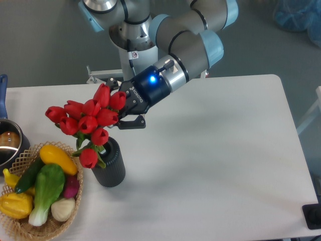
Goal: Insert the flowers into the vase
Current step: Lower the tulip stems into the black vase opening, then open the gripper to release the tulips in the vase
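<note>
From the one camera, looking down at the white worktop (210, 150), the robot arm (185, 40) is reaching in from the top and bending down to the left. Its black pincer (126, 114) is sitting right beside the flowers (88, 120), on their right side. A blue light is glowing on the wrist just behind the pincer.

The flowers are a bunch of red tulips with closed buds. The buds are spreading out to the left of the pincer, and the top buds are covering part of it. One black finger (133, 123) is sticking out just under the buds, on the right of the bunch. Whether the pincer is squeezing the flowers or is open cannot be told, because the buds are hiding where the fingers meet.

The green stems and leaves are pointing down into the round mouth of the vase (111, 168). The vase is dark grey with ribs, and it is standing upright on the worktop, below the pincer and a little to the left. The lowest bud is hanging over the vase's left rim.

A wicker basket (22, 228) with vegetables is lying just left of the vase. A metal pot (9, 143) is sitting at the left edge, behind the basket.
</note>
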`<state>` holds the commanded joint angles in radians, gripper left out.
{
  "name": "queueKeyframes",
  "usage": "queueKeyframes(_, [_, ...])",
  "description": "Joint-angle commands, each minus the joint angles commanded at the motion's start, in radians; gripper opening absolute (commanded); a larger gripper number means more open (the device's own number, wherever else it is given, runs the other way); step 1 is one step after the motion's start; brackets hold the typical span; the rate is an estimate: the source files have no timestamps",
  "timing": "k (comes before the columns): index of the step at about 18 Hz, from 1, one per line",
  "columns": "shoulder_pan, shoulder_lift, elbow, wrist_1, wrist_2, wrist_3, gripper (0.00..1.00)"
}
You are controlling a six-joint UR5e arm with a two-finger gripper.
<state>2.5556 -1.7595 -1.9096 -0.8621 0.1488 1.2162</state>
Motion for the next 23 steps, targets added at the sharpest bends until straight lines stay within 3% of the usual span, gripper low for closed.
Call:
queueKeyframes(7, [-0.017, -0.006, -0.032, -0.002, 0.060, 0.034, 0.15])
queueKeyframes(11, [-0.025, -0.028, -0.032, -0.002, 0.075, 0.045, 0.25])
queueKeyframes(15, [-0.029, -0.043, -0.032, -0.003, 0.113, 0.045, 0.50])
queueKeyframes(16, [-0.031, -0.046, -0.035, -0.003, 0.117, 0.045, 0.65])
queueKeyframes(17, [-0.029, -0.043, -0.039, -0.003, 0.124, 0.043, 0.96])
queueKeyframes(21, [-0.017, -0.041, -0.045, -0.005, 0.144, 0.045, 1.00])
queueKeyframes(23, [-0.008, -0.041, -0.043, -0.005, 0.214, 0.046, 1.00])
